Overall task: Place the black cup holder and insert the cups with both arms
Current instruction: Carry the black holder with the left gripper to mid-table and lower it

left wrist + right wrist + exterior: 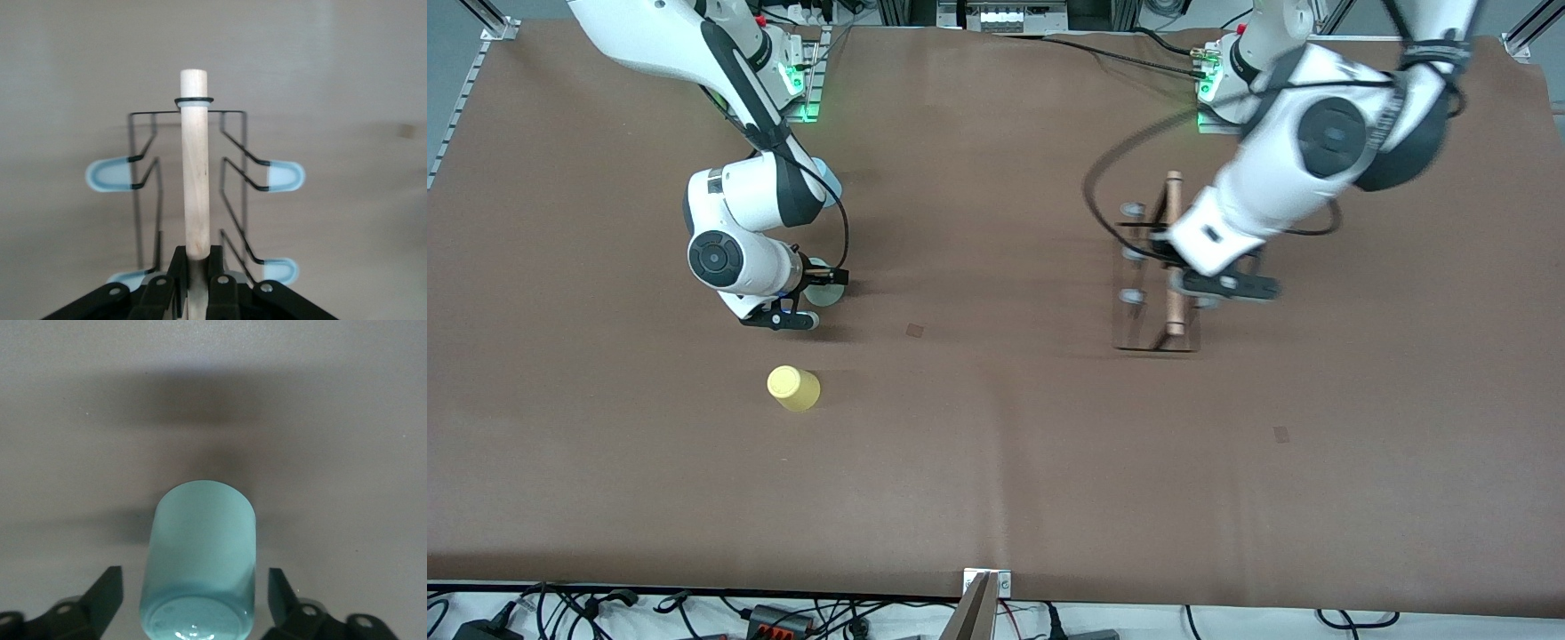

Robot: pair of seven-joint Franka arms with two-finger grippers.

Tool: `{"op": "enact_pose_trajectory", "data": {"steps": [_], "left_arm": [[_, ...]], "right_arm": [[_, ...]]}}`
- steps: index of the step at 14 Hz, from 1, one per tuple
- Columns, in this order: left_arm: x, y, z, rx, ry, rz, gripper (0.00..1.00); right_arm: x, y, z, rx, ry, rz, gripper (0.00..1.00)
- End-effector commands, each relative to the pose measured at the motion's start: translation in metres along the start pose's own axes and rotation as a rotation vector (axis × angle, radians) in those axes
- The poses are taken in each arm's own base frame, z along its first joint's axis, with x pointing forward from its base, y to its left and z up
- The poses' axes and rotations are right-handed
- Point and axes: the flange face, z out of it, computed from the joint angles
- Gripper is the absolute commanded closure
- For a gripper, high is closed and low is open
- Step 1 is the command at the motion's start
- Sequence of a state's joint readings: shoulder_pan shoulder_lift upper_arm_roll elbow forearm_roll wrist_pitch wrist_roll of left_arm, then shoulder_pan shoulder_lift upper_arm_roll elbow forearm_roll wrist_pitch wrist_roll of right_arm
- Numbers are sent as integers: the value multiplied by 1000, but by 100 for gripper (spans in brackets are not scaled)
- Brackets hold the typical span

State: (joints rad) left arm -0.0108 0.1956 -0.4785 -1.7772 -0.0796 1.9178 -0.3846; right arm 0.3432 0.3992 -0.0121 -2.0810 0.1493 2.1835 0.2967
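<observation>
The left arm reaches down from its base at the top edge of the surface, its wrist bent low. The left claw (pixel 195 267) has its fingers (pixel 177 267) pressed together around a wooden rod. The right arm folds down from its own base on that same edge, wrist low. The right claw (pixel 195 593) has its fingers (pixel 107 590) spread wide, either side of a mint cup.

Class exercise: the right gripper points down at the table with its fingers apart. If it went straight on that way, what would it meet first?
Most likely the mint green cup, which sits between the open fingers of the right gripper; it would probably slide around the cup before reaching the table.
</observation>
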Motion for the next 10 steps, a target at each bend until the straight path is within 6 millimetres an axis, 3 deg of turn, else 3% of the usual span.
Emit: {"op": "enact_pose_trajectory", "data": {"steps": [1,2,4,7,9,10], "left_arm": [[3,40,-10,-7,3,-35,100],[-1,60,-4,-3,1,-57,100],[-16,110,12,18,3,-73,100],[-28,174,53,59,20,-178,100],[-28,190,74,112,54,-158,100],[-34,199,82,117,47,-151,100]], "right_arm": [[-2,-2,-4,10,-8,7,48],[-2,-4,-9,9,-15,4,59],[3,-8,-32,11,-26,-12,68],[14,-14,-101,17,-39,-24,70],[23,-10,-133,19,-32,-24,70],[25,-6,-136,21,-29,-18,70]]}}
